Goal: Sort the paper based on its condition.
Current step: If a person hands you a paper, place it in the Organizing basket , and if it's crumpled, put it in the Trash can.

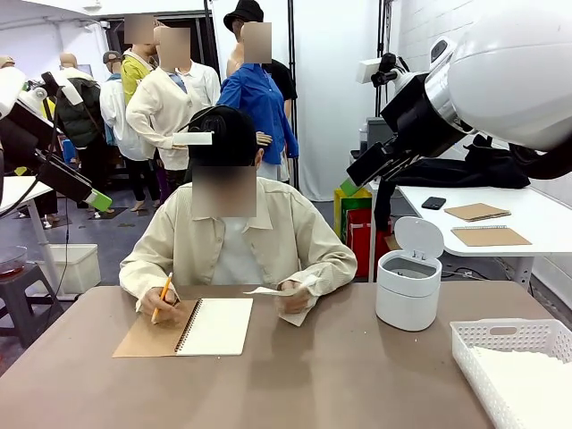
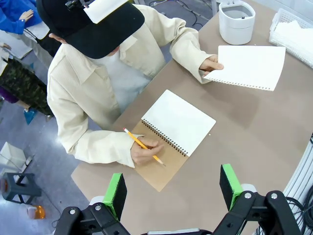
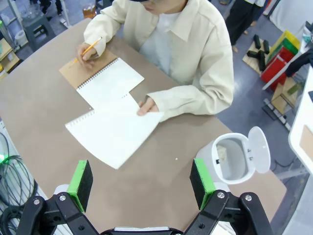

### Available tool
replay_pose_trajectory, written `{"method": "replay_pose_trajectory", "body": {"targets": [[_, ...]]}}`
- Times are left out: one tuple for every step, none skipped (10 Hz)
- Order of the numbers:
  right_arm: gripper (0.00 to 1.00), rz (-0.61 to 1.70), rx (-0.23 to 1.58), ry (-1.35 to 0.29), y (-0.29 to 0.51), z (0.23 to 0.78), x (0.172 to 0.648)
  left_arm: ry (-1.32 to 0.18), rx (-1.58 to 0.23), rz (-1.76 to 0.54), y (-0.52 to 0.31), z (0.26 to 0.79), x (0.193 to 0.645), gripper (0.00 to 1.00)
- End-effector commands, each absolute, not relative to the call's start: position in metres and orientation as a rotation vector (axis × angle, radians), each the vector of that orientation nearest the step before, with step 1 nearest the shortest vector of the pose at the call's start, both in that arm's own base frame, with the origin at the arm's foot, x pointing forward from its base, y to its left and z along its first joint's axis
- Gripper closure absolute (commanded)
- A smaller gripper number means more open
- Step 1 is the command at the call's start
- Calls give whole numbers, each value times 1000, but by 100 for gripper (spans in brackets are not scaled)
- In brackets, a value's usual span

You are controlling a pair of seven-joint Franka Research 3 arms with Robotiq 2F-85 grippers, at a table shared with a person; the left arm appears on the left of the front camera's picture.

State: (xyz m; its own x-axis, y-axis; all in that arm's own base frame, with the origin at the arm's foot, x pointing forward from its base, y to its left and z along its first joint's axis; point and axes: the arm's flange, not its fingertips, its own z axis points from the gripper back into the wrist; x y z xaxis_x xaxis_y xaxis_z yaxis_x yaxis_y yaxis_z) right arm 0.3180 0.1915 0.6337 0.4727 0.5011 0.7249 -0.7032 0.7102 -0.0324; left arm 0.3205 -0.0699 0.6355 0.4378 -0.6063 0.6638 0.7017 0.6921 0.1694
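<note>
**Now: one loose sheet in the person's hand, both grippers open and high**

Just one sheet of paper (image 2: 249, 66) is out. The person pinches it at one corner with a hand (image 2: 211, 63) and holds it low over the brown table (image 1: 313, 384), between the spiral notebook (image 2: 178, 121) and the white bin (image 2: 237, 19). The other hand (image 2: 144, 152) rests on the notebook's folded-back kraft cover and holds one yellow pencil (image 2: 142, 144).

The left gripper (image 2: 173, 188) hangs well above the table on the person's pencil side. Its jaws are spread wide with nothing between the green pads. The right gripper (image 3: 142, 182) is also raised, on the white bin's side of the table, with its jaws wide apart and empty.

By count there is one held sheet, one notebook, one pencil, one bin with its flip lid up, one slotted white basket (image 1: 509, 335) and two grippers.

From the front the sheet is nearly edge-on, a thin pale sliver. Both wrist views show its broad white face, which looks mostly flat, and the punched binding edge. The front view also shows the basket at the near right corner with white material in it, and both white arms lifted clear of the table.
</note>
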Motion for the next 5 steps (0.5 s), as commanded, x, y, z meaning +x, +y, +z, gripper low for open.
{"method": "replay_pose_trajectory", "body": {"targets": [[0, 747, 286, -788, 191, 634, 318, -767, -135, -821, -69, 636, 321, 0], [0, 747, 286, -788, 191, 634, 318, -767, -135, -821, -69, 636, 321, 0], [0, 747, 286, -788, 191, 634, 318, -767, -135, -821, -69, 636, 321, 0], [0, 747, 286, -788, 191, 634, 318, -767, -135, -821, -69, 636, 321, 0], [0, 747, 286, -788, 191, 634, 318, -767, -135, -821, -69, 636, 321, 0]]}}
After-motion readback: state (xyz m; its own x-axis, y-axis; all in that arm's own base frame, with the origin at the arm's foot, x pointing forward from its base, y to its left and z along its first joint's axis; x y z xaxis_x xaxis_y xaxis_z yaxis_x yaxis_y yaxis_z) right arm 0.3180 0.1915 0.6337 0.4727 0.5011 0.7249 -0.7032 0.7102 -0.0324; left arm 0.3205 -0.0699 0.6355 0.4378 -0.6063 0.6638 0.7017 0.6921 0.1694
